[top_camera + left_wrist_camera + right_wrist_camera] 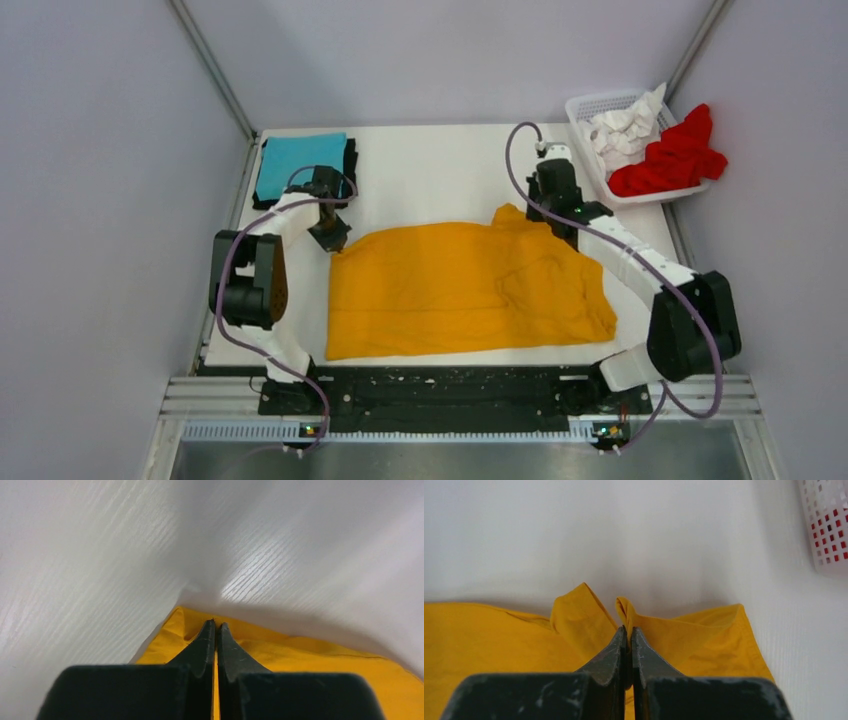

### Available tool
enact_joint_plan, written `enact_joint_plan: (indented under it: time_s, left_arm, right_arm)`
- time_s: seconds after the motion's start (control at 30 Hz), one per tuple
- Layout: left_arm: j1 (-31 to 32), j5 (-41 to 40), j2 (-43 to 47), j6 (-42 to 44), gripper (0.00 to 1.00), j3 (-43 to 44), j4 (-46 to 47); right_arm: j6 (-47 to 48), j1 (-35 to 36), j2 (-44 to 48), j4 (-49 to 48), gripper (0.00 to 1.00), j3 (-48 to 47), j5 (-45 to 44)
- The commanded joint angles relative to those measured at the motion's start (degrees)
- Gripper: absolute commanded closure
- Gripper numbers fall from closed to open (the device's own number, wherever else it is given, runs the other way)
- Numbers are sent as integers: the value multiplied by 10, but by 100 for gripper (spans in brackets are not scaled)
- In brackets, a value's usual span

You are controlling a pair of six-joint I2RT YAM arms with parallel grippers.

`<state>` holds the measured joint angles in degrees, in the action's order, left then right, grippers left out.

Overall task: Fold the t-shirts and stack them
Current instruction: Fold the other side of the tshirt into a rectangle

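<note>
The mustard-orange t-shirt (460, 290) lies spread across the middle of the table (440, 170), fairly flat on its left half and creased on its right. Each arm has hold of the far edge. The left fingers (202, 642) are pressed together at the far-left corner with a bit of cloth caught between them. The right fingers (614, 652) are closed on a small raised fold of hem near the far-right end.

This looks to me like the start of a fold, bringing the far edge toward the near one. To do it well, both ends should rise together and level, with the edge kept lightly taut between them so the middle doesn't sag. Then it should be carried straight over and laid edge on edge. The creases on the right are the worry, because they could get folded in.

In the far-left corner a folded turquoise t-shirt (298, 165) sits on a black t-shirt (350, 155). At the far right, a white t-shirt (620, 130) and a red t-shirt (675, 160) are heaped in the mesh basket (590, 105).
</note>
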<state>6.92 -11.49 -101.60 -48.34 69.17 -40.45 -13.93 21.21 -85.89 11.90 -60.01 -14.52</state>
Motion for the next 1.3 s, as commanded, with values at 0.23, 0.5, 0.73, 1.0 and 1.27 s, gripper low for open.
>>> enact_joint_plan:
  time_s: [0.23,0.5,0.73,1.0,1.27]
  left_arm:
    - [18,-43,122,-33,100,-84,13]
    - [21,-55,180,-48,100,-140,14]
    - [32,-52,225,-61,100,-180,22]
    - [50,-62,241,-86,100,-207,26]
    - [51,-79,245,-95,100,-218,5]
  right_arm:
    - [-37,38,178,101,100,87,-9]
    - [-56,73,245,209,100,110,-20]
    - [-87,79,306,285,100,113,-13]
    - [-110,81,323,341,100,108,21]
    - [-120,81,343,362,100,133,28]
